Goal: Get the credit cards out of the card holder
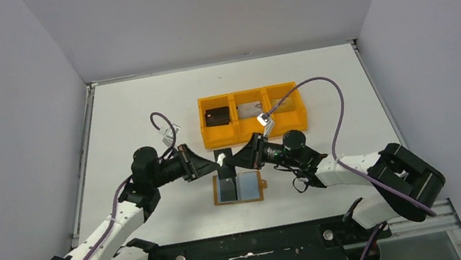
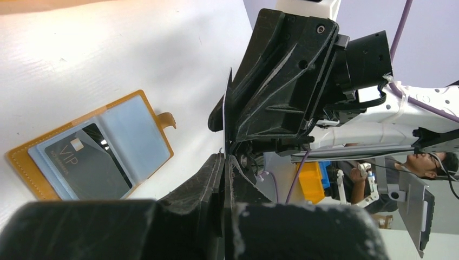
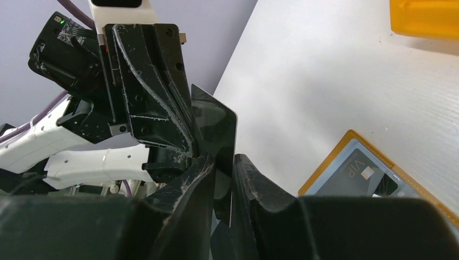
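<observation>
The tan-brown card holder [image 1: 241,201] lies open on the table, with a dark VIP credit card [image 2: 86,162] still in one of its grey pockets. Above it a dark credit card [image 1: 222,162] stands on edge between both grippers. My left gripper [image 1: 216,164] is shut on it, and the wrist view shows the fingers [image 2: 214,173] pressed together on the thin edge [image 2: 223,108]. My right gripper [image 3: 224,162] faces it with narrow jaws straddling the card [image 3: 216,116]. That card rests against one finger [image 3: 246,168], with a gap to the other.
An orange three-compartment tray [image 1: 255,133] stands behind the grippers. It holds a dark card [image 1: 217,116] in its left bay and a silvery card [image 1: 250,109] in the middle one. White table stretches to the left and right of the card holder.
</observation>
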Tool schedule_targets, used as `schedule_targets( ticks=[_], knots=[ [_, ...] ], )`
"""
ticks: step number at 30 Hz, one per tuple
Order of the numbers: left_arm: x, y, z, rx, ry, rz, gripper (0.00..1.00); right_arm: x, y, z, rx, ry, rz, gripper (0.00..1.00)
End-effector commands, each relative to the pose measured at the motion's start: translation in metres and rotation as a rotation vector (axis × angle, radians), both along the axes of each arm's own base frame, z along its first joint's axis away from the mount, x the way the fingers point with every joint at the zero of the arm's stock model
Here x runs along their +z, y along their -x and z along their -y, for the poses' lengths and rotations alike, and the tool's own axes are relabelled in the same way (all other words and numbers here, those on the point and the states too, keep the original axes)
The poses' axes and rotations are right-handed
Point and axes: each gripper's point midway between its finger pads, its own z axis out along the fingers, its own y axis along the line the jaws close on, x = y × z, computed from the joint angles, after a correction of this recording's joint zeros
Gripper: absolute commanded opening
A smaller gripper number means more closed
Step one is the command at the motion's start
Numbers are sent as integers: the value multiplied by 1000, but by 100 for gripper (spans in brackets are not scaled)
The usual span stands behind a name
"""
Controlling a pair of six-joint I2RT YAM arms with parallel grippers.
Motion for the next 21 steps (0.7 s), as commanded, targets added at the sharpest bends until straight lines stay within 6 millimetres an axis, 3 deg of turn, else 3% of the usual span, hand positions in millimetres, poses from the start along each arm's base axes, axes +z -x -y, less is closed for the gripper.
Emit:
schedule_targets(
  ticks=[1,6,10,15,21],
  knots=[
    [16,1,4,-34,46,64,0,38,6,-9,73,-123,92,14],
    [13,0,1,-24,43,59,0,38,5,-9,74,-128,87,1],
    [12,-2,-2,-15,42,51,7,39,4,-7,68,-128,90,0],
    [10,-7,-7,16,16,48,39,31,-2,-3,28,-88,76,0],
    [3,-21,-26,129,-144,88,62,22,-12,4,-35,-24,70,0]
  ],
)
